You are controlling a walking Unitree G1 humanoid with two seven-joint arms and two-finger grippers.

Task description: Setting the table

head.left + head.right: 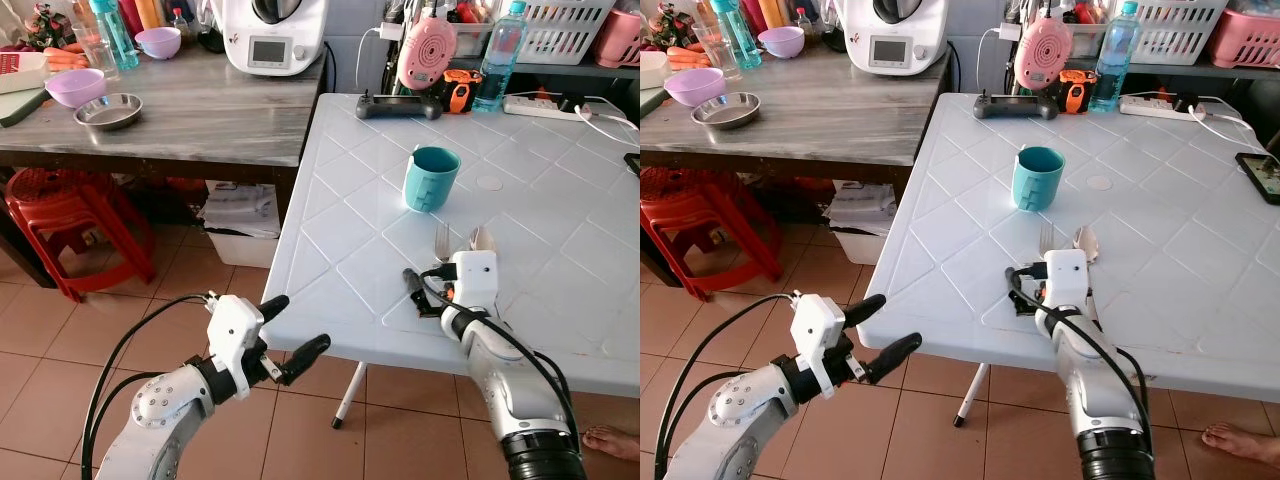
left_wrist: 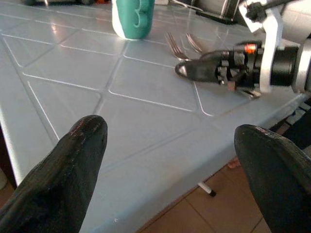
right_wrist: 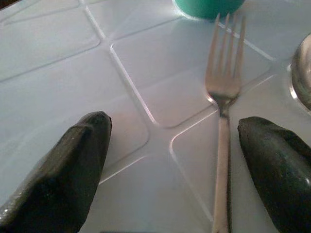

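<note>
A teal cup point(image 1: 431, 178) stands upright on the white plastic table point(image 1: 560, 200). Just in front of it, a fork point(image 3: 223, 97) and a spoon point(image 1: 482, 238) lie side by side. My right gripper point(image 3: 175, 141) is open and low over the table. The fork's handle runs between its fingers, closer to the finger on the spoon's side, and nothing is held. My left gripper point(image 1: 300, 322) is open in the air just off the table's front left corner, slightly above tabletop height and pointing toward the table.
A black controller point(image 1: 398, 105), a water bottle point(image 1: 498, 55) and a power strip point(image 1: 545, 105) sit at the table's far edge. A wooden counter point(image 1: 200, 110) with bowls is on the left, with a red stool point(image 1: 70, 225) under it. A person's foot point(image 1: 610, 440) is at the lower right.
</note>
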